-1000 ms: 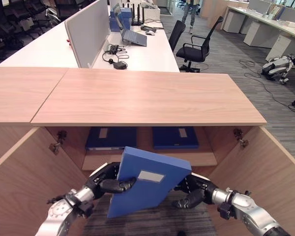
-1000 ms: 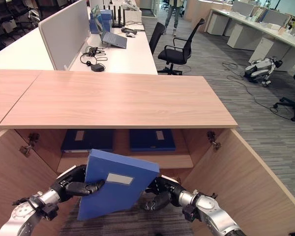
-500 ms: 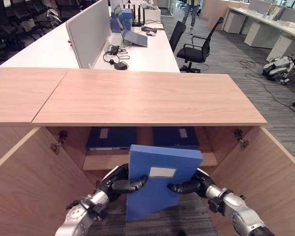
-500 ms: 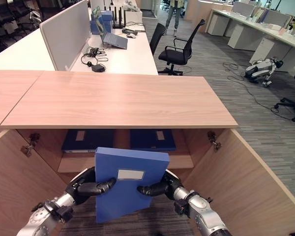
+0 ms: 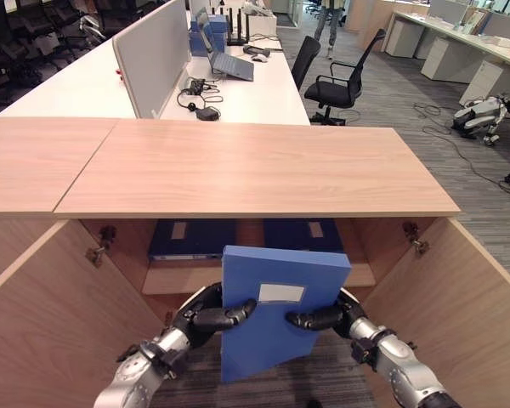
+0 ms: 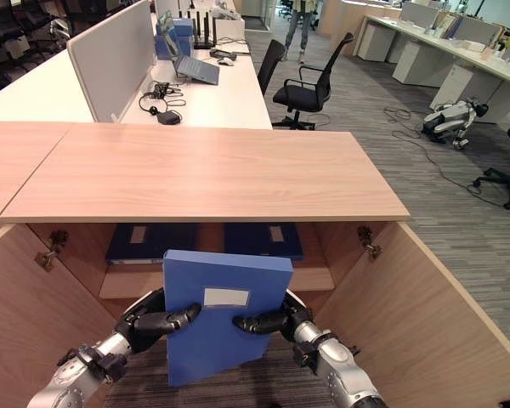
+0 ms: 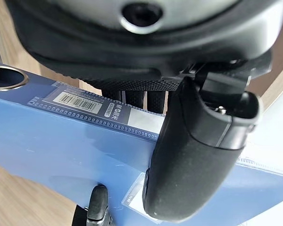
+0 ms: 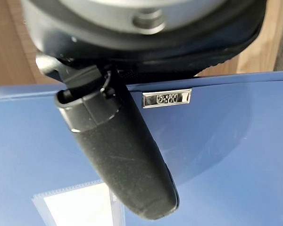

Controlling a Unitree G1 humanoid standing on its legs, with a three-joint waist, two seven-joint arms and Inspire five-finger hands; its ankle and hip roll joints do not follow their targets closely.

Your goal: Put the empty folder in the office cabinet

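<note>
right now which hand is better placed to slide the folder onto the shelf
Neither alone, I'd judge. The left hand and right hand grip opposite edges of the blue folder, thumbs across its face, level with each other before the open cabinet. Pushing together toward the shelf looks steadiest.

Blue folder (image 5: 272,310), white label; light wood-grain cabinet (image 5: 255,170).

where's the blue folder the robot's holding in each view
Left eye view: blue folder low centre, before the open cabinet.
Right eye view: low, left of centre.
Left wrist view: across the frame.
Right wrist view: beneath the thumb.
Shared landmark: its white label.
</note>
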